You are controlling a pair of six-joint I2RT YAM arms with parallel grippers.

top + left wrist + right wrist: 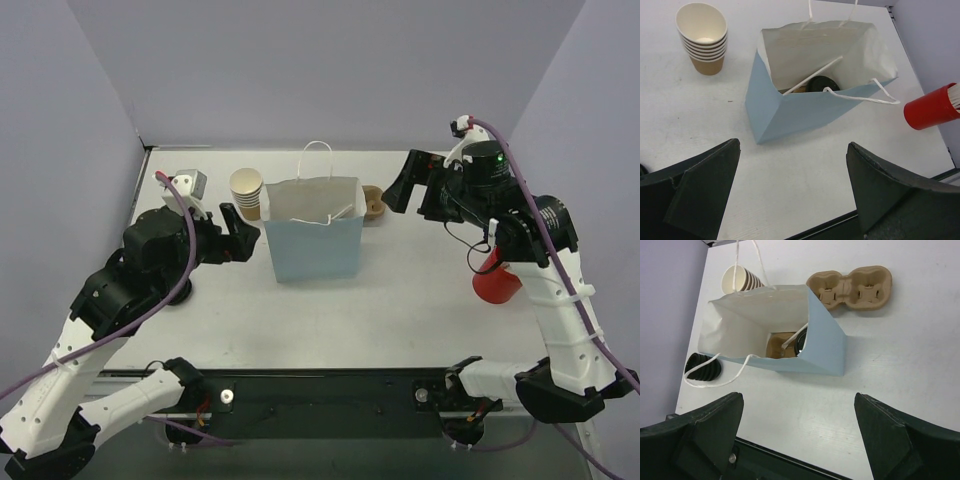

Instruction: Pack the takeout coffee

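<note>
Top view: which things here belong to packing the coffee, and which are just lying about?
Job: blue paper bag; black-lidded cup inside it, with a straw.
Lying about, probably: stack of lidless cups; red cup of straws; empty pulp tray; spare black lids.

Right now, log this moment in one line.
left gripper open; right gripper open; bag upright, lidded cup and straw inside; empty tray beside bag

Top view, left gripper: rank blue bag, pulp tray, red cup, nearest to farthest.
From the left gripper:
1. blue bag, right beside it, centre.
2. pulp tray, behind the bag's right side.
3. red cup, far right side.
</note>
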